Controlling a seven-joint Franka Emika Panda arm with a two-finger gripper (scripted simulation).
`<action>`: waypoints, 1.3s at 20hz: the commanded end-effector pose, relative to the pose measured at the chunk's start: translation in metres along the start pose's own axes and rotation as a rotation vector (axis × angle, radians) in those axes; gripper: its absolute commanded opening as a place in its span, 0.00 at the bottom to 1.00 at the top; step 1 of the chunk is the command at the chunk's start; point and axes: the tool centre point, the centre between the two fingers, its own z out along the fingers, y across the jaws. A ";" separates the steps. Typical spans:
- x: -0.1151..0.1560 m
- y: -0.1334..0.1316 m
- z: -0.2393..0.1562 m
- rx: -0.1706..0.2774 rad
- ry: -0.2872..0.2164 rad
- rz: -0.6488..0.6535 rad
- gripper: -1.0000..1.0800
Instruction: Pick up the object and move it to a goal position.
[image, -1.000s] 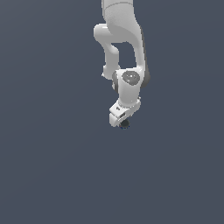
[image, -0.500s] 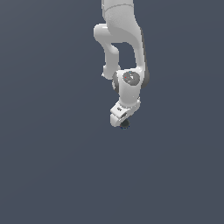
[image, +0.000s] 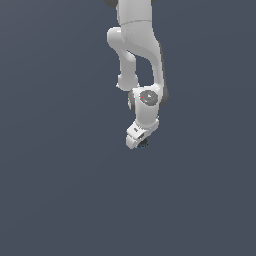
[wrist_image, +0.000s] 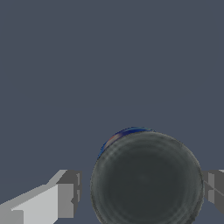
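- In the wrist view the gripper (wrist_image: 139, 192) stood with its two grey fingers (wrist_image: 68, 192) spread about as wide as the object (wrist_image: 146, 179), one at its 9 o'clock and the other at its 3 o'clock.
- The finger at 3 o'clock lay right against the dark round body; a thin gap of floor showed between the 9 o'clock finger and the body, so a firm grasp could not be told.
- The object was a dark, blackish round lump with a blue rim showing at its 12 o'clock edge, sitting between the fingers.
- In the exterior view the gripper (image: 140, 143) hung at the lower end of the white arm (image: 135, 45), with the object (image: 143, 144) a tiny dark spot at the hand's 5 o'clock edge.
- The arm came down from 12 o'clock, bent at a joint with a grey disc (image: 148, 97), and pointed its hand down and slightly toward 7 o'clock.
- Everything lay over a plain grey-blue floor (image: 60, 190).
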 end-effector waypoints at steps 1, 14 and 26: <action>0.000 0.000 0.008 -0.001 0.001 -0.001 0.96; 0.001 0.000 0.012 -0.001 0.001 -0.001 0.00; -0.014 0.009 -0.010 -0.002 0.001 -0.001 0.00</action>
